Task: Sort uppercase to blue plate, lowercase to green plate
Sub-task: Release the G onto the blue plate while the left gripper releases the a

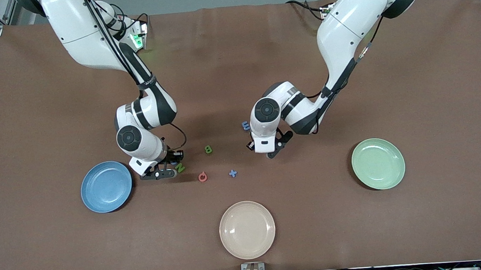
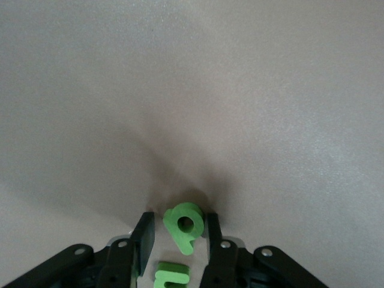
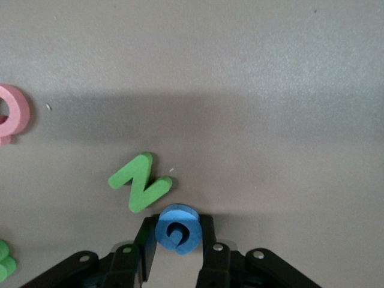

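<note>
The right end effector, low on the brown desk beside the blue plate, pinched the blue Q, the green N alongside. The left end effector, down near the desk's middle, bracketed the green p narrowly, one finger apart from it. The green plate lay toward the left arm's end.

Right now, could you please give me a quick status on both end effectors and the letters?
Right end effector shut on blue Q, beside green N. Left end effector straddling green p, fingers apart. Blue plate nearby; nothing in the way.
</note>
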Controlling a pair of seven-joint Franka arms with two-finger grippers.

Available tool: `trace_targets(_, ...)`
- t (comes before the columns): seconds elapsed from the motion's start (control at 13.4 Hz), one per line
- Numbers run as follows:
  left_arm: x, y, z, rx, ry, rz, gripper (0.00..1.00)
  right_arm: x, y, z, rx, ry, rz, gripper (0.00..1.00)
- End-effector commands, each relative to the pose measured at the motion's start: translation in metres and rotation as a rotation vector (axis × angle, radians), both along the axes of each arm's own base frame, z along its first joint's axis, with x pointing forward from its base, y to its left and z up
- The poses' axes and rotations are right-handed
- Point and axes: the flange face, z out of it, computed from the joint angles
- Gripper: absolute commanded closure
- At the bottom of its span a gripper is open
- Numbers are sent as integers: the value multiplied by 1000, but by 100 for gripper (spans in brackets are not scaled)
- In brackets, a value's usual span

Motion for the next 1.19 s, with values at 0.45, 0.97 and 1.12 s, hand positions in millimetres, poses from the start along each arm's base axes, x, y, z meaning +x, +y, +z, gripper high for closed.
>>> trace_targets(0.45,82,83,63,67,-203,-80,100,78,-156,81,53,-14,79,96)
trace_targets(0.97,160,267,98,122,-176,-168,100,106,-270,25,-24,-100,309,61)
trace_targets(1.12,166,312,96,134,-130,-193,99,106,-262,26,-21,-94,312,24)
